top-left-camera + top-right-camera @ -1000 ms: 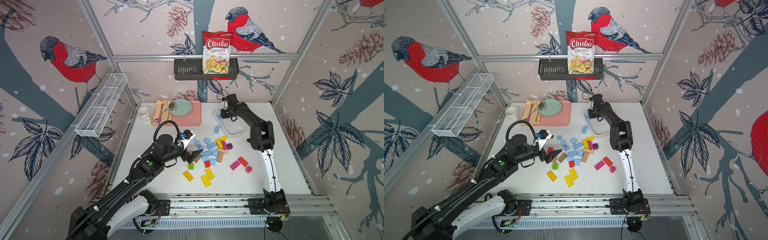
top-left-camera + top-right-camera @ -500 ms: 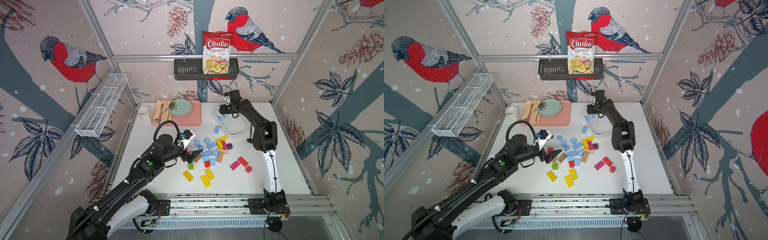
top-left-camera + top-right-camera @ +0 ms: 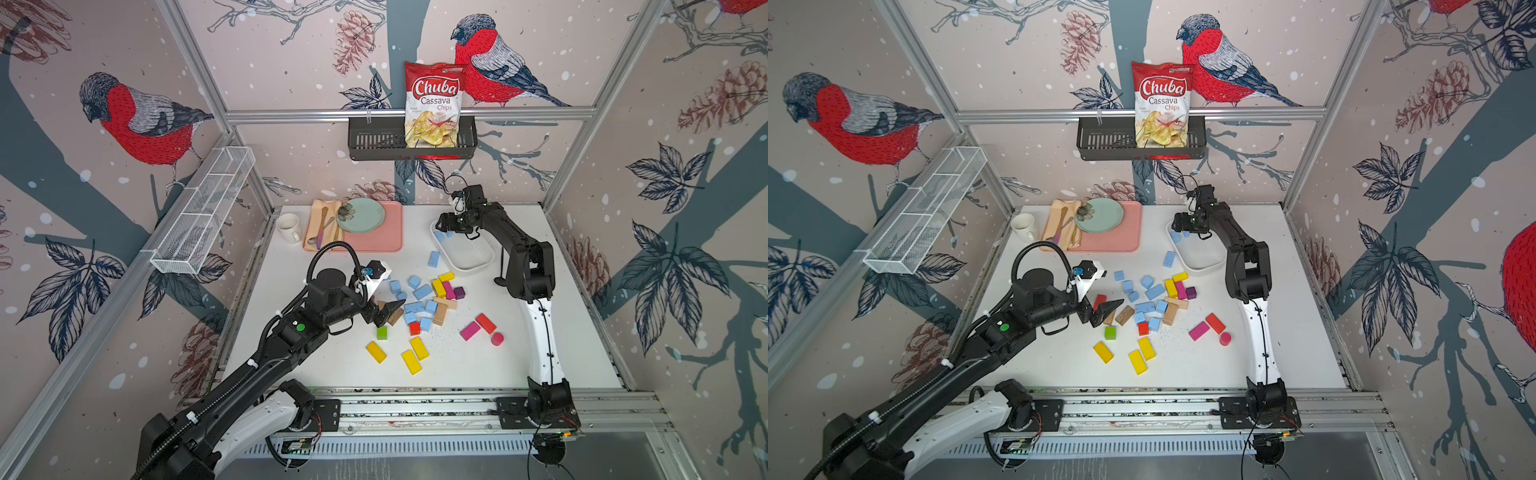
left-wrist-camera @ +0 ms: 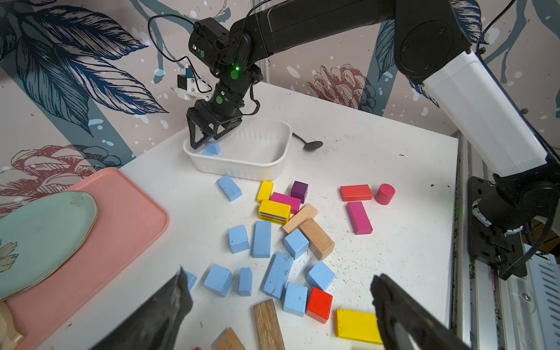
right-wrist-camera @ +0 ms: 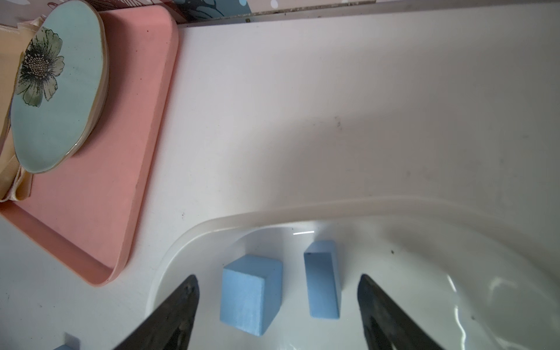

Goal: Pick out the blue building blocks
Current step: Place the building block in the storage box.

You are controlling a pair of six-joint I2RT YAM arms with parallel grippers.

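In a top view, the left pincer (image 3: pixel 384 311) is released at the left edge of the blue building blocks (image 3: pixel 417 299) scattered mid-table (image 3: pixel 457 365).

Left wrist view: the right pincer (image 4: pixel 206 141) is spread inside the far white tray (image 4: pixel 266 163).

Right wrist view: two blue building blocks (image 5: pixel 248 294) lie in the tray between the fingers (image 5: pixel 181 303), ungripped.

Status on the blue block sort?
Right gripper open over white tray, two blue blocks inside. Left gripper open, empty, high over table. Roughly ten more blue loose there, wooden blocks among them.

Bird-and-pinecone wallpaper walls (image 3: pixel 291 62) enclose a white tabletop (image 3: pixel 457 374).
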